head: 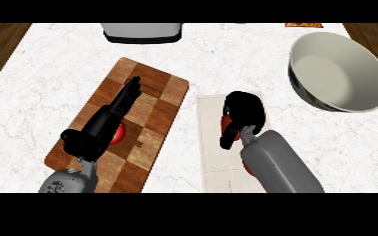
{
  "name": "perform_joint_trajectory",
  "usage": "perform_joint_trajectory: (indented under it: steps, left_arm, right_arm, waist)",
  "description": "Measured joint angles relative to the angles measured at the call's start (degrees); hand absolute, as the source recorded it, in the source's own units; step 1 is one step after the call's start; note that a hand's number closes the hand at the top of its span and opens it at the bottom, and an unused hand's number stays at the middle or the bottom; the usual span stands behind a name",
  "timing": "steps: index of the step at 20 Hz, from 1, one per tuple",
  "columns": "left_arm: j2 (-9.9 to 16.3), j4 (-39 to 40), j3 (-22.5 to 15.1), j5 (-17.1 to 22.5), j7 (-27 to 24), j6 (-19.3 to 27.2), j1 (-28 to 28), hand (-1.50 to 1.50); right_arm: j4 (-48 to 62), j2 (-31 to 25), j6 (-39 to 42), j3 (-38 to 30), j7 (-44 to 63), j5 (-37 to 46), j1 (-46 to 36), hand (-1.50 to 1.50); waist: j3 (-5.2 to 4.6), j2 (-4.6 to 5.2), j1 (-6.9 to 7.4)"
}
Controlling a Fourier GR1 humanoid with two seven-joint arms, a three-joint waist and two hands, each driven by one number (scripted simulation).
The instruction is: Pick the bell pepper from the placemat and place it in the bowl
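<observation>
Fingers of the right hand (244,112) curl down over the red bell pepper (227,126), which sits on the pale placemat (214,170) in the middle of the white counter (221,50). Only a bit of red peeks out from under the black hand, so the hand looks wrapped round the pepper to pick it up. The big grey bowl (314,55) waits up and to the right, well apart from the mat, so the pepper must be lifted and carried there. The left hand (111,117) lies flat with straight fingers on the wooden cutting board (159,87), resting out of the way. Something small and red (118,134) shows beside it; I cannot tell what. A grey appliance (142,31) stands at the far edge.
</observation>
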Motion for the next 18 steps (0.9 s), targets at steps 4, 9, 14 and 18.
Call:
perform_joint_trajectory:
  steps: [4, 9, 14, 18]
  left_arm:
    - [-0.1, 0.1, 0.2, -0.2, -0.3, 0.2, 0.5, 0.00]
    - [0.0, -0.8, 0.4, -0.1, -0.2, -0.1, 1.4, 0.00]
    - [-0.3, -0.9, 0.3, -0.6, 0.0, 0.0, 1.3, 0.00]
    - [-0.4, -1.6, 0.0, -1.0, -0.1, 0.1, 2.2, 0.00]
  right_arm:
    - [-6.7, -6.5, 4.5, 4.8, -13.2, -1.6, 1.9, 1.50]
    - [-17.6, -16.5, 1.8, 4.4, -20.0, 1.3, 6.2, 1.50]
    - [-28.0, -18.2, -3.4, -1.2, -20.8, 0.6, 7.1, 1.50]
    - [-35.2, -17.2, -5.4, -7.7, -20.2, -4.0, 7.2, 1.50]
  waist:
    - [0.01, -0.21, -0.51]
    - [0.00, -0.26, -0.85]
    - [0.01, -0.28, -1.04]
    - [0.02, -0.28, -0.93]
